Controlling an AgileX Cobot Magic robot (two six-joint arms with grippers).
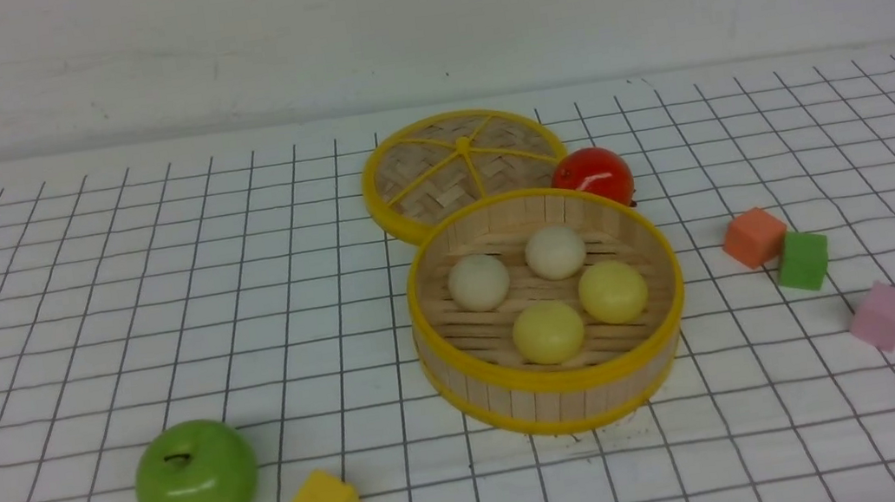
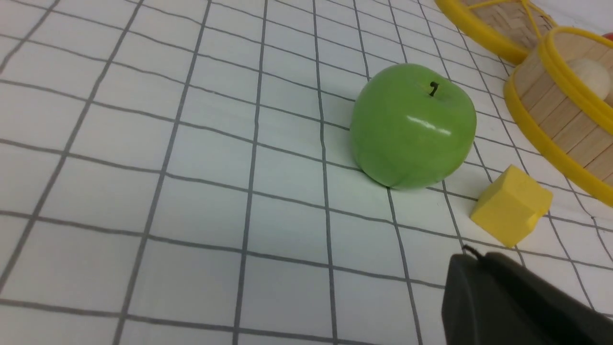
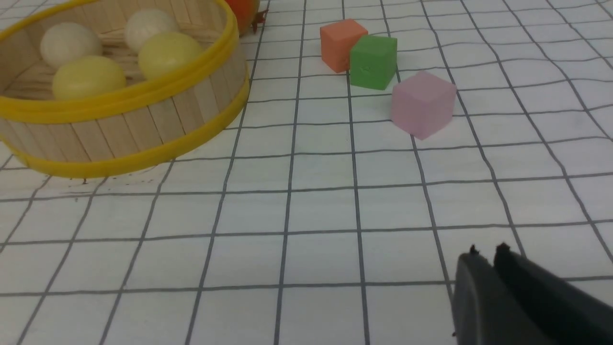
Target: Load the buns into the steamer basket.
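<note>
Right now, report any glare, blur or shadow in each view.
Front view: soft even light, faint shadow under the green apple. Left wrist view: white glare streak on the apple, left gripper blurred. Right wrist view: right gripper out of focus, the buns sharp.

Steamer basket at ten o'clock on the gridded desk; four buns inside, two cream-white, two pale yellow. Red fruit partly hidden behind its rim. Orange cube touching green cube at one o'clock; pink cube near them. Right tool at five o'clock, tips almost together, empty.
</note>
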